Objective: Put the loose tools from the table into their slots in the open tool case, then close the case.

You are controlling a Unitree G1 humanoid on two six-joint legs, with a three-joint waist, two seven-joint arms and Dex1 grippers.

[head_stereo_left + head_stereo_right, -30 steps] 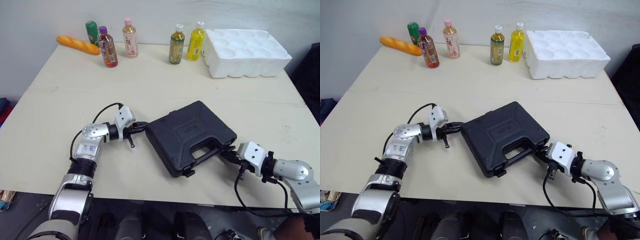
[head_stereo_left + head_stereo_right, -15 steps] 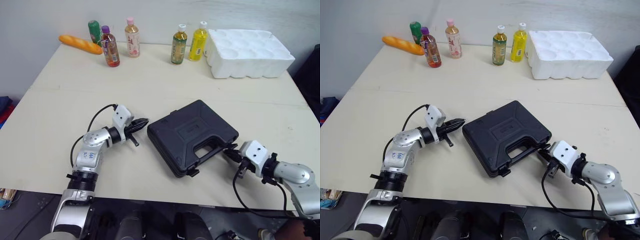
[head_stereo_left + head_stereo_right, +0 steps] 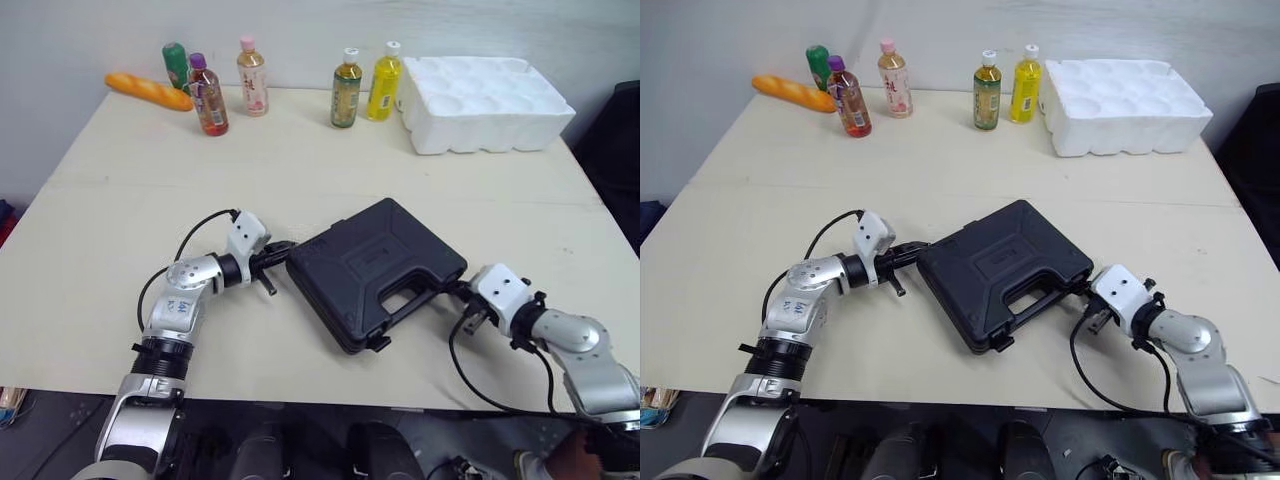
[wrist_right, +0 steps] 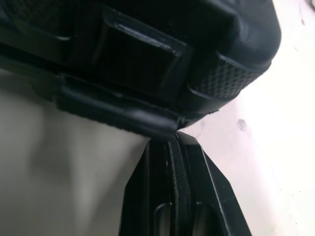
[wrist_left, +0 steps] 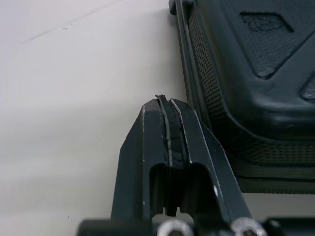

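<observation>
The black tool case [image 3: 375, 270] lies closed on the table, handle side toward the front edge. My left gripper [image 3: 283, 249] is shut and empty, its tips at the case's left corner; in the left wrist view its fingers [image 5: 170, 115] sit pressed together beside the case's ribbed side [image 5: 231, 88]. My right gripper [image 3: 460, 292] is shut too, its tips touching the case's front right edge by a latch [image 4: 138, 49]. No loose tools are visible on the table.
Several drink bottles [image 3: 346, 76] and a baguette [image 3: 141, 90] stand along the far edge. A white foam tray [image 3: 485, 91] sits at the far right. The table's front edge [image 3: 300, 395] runs close below the case.
The left gripper's tips stayed by the case's left corner. The right gripper has pushed closer against the front right edge. The camera has shifted slightly.
</observation>
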